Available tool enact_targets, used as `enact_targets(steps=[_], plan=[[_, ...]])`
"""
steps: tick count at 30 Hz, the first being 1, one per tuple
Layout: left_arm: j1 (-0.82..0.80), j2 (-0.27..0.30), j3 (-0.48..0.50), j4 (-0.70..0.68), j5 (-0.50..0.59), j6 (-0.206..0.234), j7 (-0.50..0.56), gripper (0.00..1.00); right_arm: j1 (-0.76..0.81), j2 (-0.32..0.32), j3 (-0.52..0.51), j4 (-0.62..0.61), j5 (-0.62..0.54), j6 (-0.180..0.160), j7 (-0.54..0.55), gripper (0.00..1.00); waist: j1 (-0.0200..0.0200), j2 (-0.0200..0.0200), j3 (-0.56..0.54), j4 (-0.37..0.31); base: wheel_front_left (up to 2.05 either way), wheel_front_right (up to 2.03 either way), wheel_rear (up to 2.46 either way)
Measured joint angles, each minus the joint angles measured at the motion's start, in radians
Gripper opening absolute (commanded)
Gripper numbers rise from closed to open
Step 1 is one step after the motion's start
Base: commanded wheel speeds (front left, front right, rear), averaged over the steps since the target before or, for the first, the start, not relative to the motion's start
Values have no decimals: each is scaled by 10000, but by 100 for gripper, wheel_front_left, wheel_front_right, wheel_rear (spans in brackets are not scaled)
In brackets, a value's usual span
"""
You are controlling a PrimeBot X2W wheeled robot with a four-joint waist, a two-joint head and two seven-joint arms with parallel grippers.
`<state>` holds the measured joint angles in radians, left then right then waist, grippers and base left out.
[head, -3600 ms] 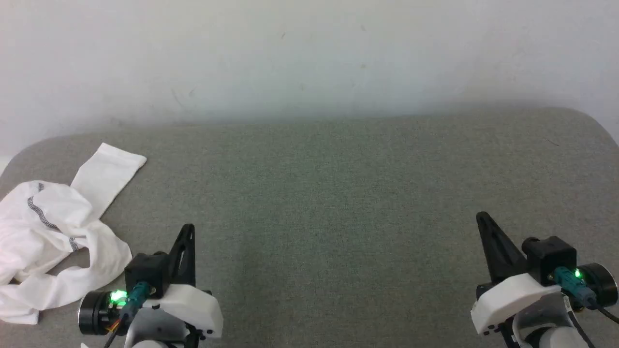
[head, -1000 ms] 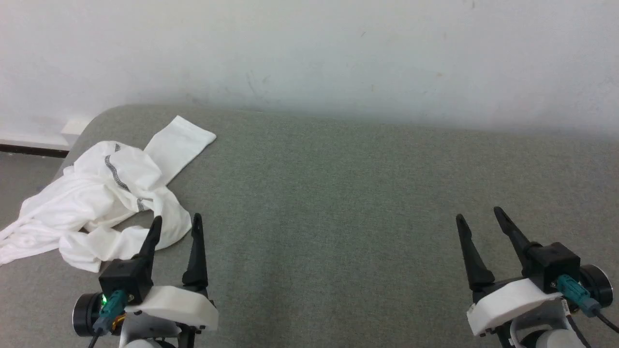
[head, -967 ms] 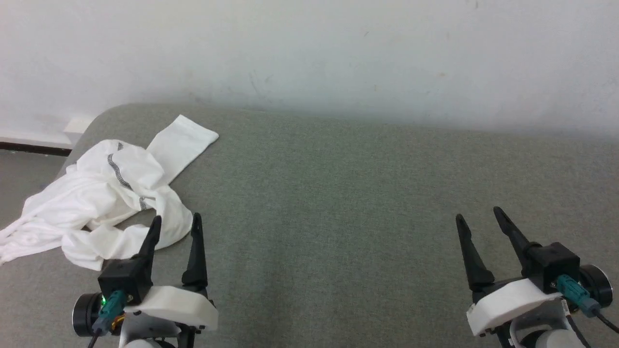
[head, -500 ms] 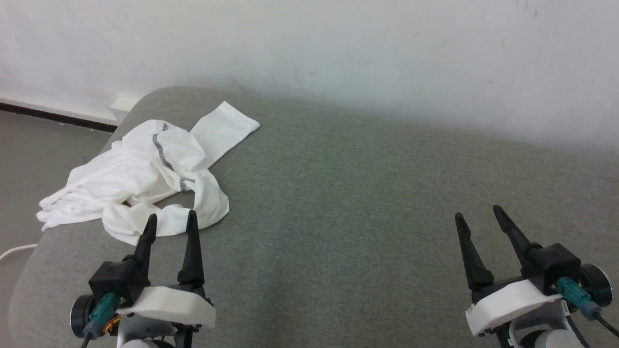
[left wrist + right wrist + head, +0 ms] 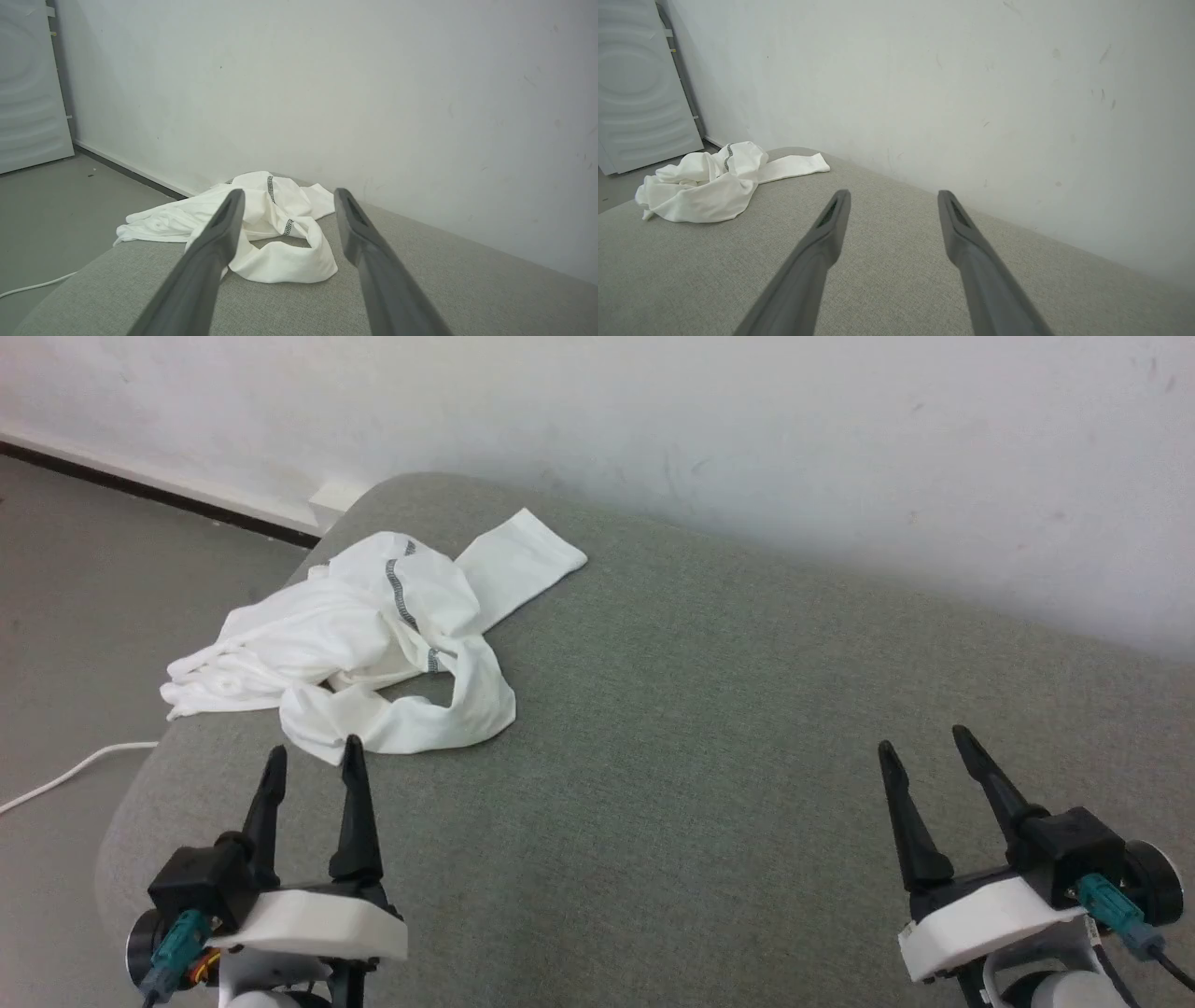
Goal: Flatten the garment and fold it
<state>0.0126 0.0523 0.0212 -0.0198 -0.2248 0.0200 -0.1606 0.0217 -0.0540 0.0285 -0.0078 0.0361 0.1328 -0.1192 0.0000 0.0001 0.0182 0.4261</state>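
The garment is a crumpled white long-sleeved shirt with dark grey stitching, heaped at the far left corner of the grey padded table. One sleeve stretches toward the wall, and part of the cloth hangs over the left edge. My left gripper is open just short of the heap's near edge, touching nothing. In the left wrist view the garment lies straight ahead between the fingers of the left gripper. My right gripper is open far to the right, over bare table. In the right wrist view the garment sits far left of the right gripper.
A pale wall runs behind the table. The table's rounded left edge drops to a grey floor, where a white cable lies. A white panel stands against the wall at far left.
The head camera has turned left, so the garment now sits nearer the middle of the picture and the floor shows. Both grippers have opened; the left one now points at the heap.
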Motion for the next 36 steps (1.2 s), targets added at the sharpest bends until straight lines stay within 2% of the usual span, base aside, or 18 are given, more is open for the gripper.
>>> enact_targets(steps=[9, 19, 23, 26, 31, 36], plan=[[-384, 0, 318, -194, -249, 79, -221, 100, -30, 4, 107, -159, -115, 0, -59, 100, 1, 0, 357, 366, -2, -2, -2], [-3059, 38, 1258, 397, -209, -548, -435, 100, -360, 0, 270, -456, -479, -2, 121, 100, 1, 0, 1074, 302, 0, 0, 0], [-4559, 479, 1440, 1429, -221, -639, -504, 100, -663, -94, 412, -646, -514, -2, 222, 100, 1, 0, 1497, 135, 0, 0, 0], [-5744, 1041, 1559, 2589, -336, -727, -125, 100, -856, -263, 453, -763, -512, -2, 284, 100, 2, 0, 1866, -24, 0, 0, 0], [-7440, 2115, 1655, 4767, -523, -821, 1275, 100, -1142, -518, 573, -907, -447, -2, 328, 100, 2, 0, 2540, -344, 0, 0, 0], [-8443, 2732, 1879, 6677, -980, -857, 2740, 100, -1438, -713, 727, -1005, -380, -2, 364, 100, 2, 0, 3256, -682, 0, 0, 0]])
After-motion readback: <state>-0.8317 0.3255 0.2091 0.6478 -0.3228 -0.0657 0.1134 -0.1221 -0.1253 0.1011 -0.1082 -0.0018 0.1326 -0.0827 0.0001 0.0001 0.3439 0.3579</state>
